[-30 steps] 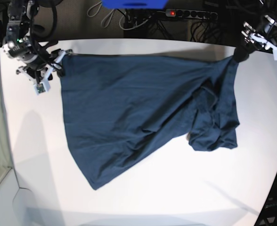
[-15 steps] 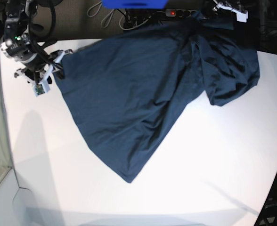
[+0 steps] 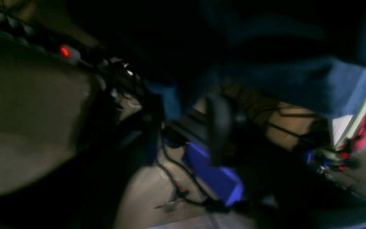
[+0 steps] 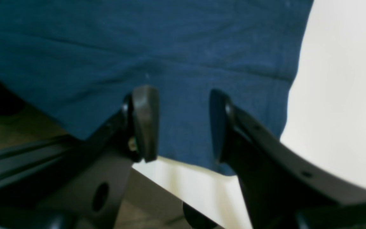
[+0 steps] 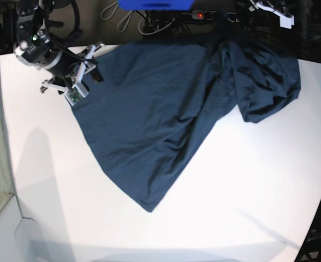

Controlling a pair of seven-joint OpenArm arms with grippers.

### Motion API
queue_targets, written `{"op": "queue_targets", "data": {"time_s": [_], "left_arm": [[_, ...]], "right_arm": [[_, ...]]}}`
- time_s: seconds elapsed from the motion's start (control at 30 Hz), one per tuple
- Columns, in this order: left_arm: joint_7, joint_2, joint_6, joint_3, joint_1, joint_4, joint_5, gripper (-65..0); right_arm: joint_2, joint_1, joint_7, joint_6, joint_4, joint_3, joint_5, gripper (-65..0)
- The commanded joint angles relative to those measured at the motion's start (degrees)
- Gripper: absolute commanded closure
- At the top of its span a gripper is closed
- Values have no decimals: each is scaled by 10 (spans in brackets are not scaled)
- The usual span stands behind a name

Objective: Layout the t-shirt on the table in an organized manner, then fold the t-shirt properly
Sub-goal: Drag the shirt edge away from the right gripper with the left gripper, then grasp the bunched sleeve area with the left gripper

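White bench (image 5: 248, 185) carries our navy shirt (image 5: 160, 109), skewed, its far edge hanging off the back. Our right gripper (image 4: 178, 122) stands open over a corner; the left gripper's state we cannot tell. We should draw the corners apart evenly.

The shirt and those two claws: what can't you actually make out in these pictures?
- Left gripper: cut off by the base view's top edge; the left wrist view is too dark and blurred to show any grip.
- T-shirt: its far edge hangs past the table, hidden there.
- Right gripper: jaws apart over the cloth; contact unclear.
- Neck label: not visible.
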Motion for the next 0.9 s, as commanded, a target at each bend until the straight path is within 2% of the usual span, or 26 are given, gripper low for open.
{"op": "queue_targets", "data": {"time_s": [0.0, 0.07, 0.23, 0.37, 0.47, 0.6, 0.87], "left_arm": [[-1, -2, -6, 9, 15, 26, -11, -332], [-4, -2, -6, 26, 25, 57, -11, -374], [-5, -2, -6, 66, 30, 133, 8, -356], [-5, -2, -6, 94, 27, 213, 88, -353], [-5, -2, -6, 142, 29, 289, 159, -355], [-5, -7, -6, 189, 28, 344, 208, -355], [-5, -31, -6, 268, 13, 345, 215, -357]], "right_arm": [[5, 3, 13, 4, 6, 2, 6, -270], [5, 3, 13, 4, 5, 2, 6, -270], [5, 4, 14, 4, 5, 2, 6, -270], [5, 4, 14, 4, 5, 2, 6, -270], [6, 4, 14, 4, 5, 2, 6, -270], [6, 4, 14, 4, 5, 2, 6, -270], [8, 4, 13, 4, 5, 4, 6, -269]]}}
